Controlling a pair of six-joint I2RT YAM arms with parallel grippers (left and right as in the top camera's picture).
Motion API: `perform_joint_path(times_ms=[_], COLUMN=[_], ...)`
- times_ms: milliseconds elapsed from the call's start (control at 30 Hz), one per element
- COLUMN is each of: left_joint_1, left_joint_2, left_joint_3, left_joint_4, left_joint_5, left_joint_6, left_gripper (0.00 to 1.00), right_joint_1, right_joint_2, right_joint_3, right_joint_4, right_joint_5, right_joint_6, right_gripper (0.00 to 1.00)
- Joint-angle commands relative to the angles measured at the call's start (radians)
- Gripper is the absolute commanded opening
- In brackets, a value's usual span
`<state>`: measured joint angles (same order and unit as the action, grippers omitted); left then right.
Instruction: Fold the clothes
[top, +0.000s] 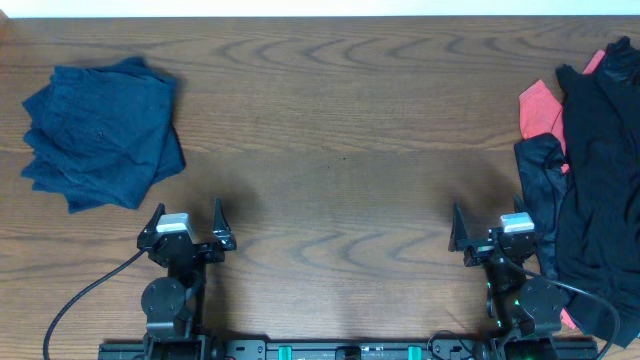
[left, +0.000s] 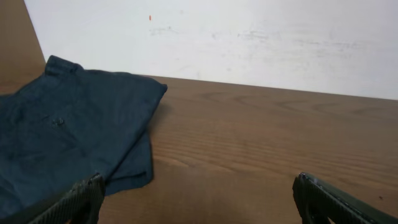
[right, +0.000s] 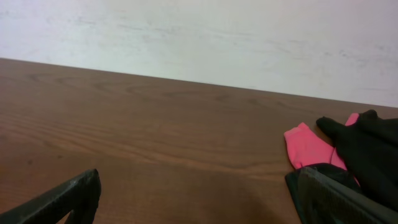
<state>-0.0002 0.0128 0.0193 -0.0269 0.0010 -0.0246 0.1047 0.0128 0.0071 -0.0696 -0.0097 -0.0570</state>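
Observation:
A heap of limp black clothes (top: 597, 190) lies along the right edge of the table, with a coral-red piece (top: 541, 107) showing under it. The heap (right: 367, 149) and the coral-red piece (right: 308, 146) also show in the right wrist view. My right gripper (top: 497, 232) is open and empty near the front edge, its right finger close beside the heap. A folded stack of dark blue garments (top: 100, 135) lies at the far left and shows in the left wrist view (left: 68, 134). My left gripper (top: 188, 228) is open and empty in front of that stack.
The brown wooden table (top: 340, 150) runs to a white wall at the back (left: 249, 37). A black cable (top: 85, 300) trails from the left gripper towards the front left corner.

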Motion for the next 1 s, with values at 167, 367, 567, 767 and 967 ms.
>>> perform_joint_path(times_ms=[167,367,567,767,967], left_joint_1=[0.002,0.002,0.002,0.002,0.002], left_joint_2=[-0.009,-0.009,-0.009,-0.009,-0.009], left_joint_3=[-0.015,-0.015,-0.015,-0.015,-0.010], left_joint_4=[-0.045,-0.045,-0.045,-0.043,-0.044], left_joint_5=[-0.010,-0.010,-0.010,-0.009,-0.009], left_joint_6=[0.013,0.013,0.013,0.006,-0.050], left_gripper=[0.98,0.98,0.98,0.98,0.98], right_joint_1=[-0.006,-0.006,-0.006,-0.006,-0.006], right_joint_2=[-0.003,-0.003,-0.003,-0.003,-0.003], right_joint_3=[-0.002,-0.002,-0.002,-0.002,-0.001], right_joint_4=[-0.003,-0.003,0.010,0.026,0.037], right_joint_5=[-0.009,-0.009,-0.005,-0.010,-0.010], right_joint_6=[-0.011,-0.011,-0.011,-0.011,0.084], right_gripper=[0.99,0.99,0.99,0.99,0.99])
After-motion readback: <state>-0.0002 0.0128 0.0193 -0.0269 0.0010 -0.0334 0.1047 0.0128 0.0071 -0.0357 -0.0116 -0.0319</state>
